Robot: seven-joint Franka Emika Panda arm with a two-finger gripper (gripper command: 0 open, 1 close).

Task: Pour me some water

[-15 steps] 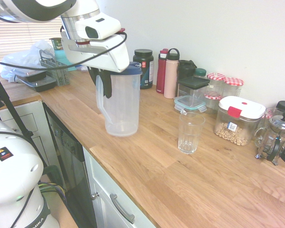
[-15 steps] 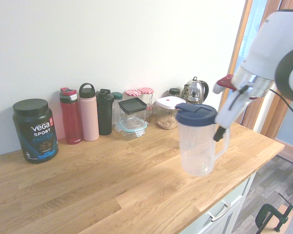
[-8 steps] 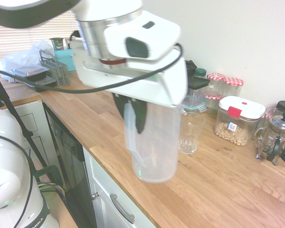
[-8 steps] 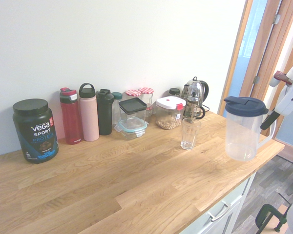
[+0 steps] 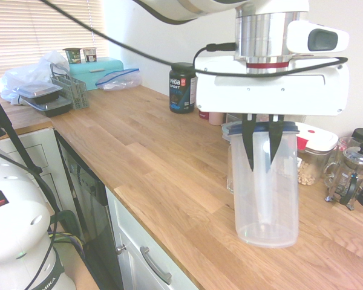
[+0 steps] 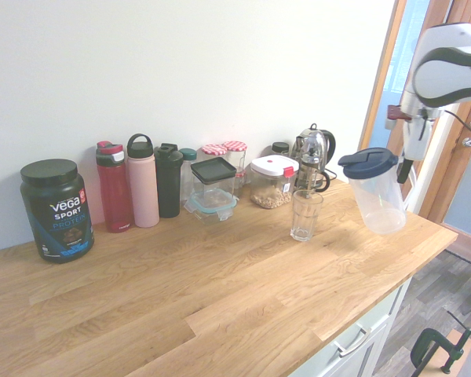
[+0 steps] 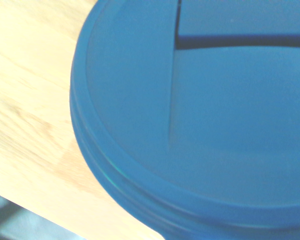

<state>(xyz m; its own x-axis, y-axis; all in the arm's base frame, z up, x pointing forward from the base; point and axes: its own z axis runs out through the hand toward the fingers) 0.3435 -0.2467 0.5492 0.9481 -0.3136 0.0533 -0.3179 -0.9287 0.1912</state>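
A clear plastic pitcher [image 6: 374, 196] with a dark blue lid [image 6: 366, 162] hangs just above the wooden counter [image 6: 220, 290], its top leaning toward the glass. My gripper [image 6: 406, 165] is shut on its handle, on the side away from the glass. The empty ribbed glass [image 6: 305, 214] stands upright to the pitcher's left. In the first exterior view the pitcher [image 5: 267, 193] covers most of the glass [image 5: 230, 172], and the gripper [image 5: 262, 145] clamps the handle. The blue lid [image 7: 200, 125] fills the wrist view. I see no water level in the pitcher.
Along the wall stand a black protein tub [image 6: 56, 209], three bottles [image 6: 141, 182], food containers [image 6: 272, 181] and a kettle [image 6: 312, 149]. A French press [image 5: 349, 175] sits right of the pitcher. The counter's front edge [image 5: 163, 241] is close by.
The pitcher has been carried from the glass's other side, out past the counter's front edge, then back in beside the glass. It now tilts toward the glass. The grip stayed shut.
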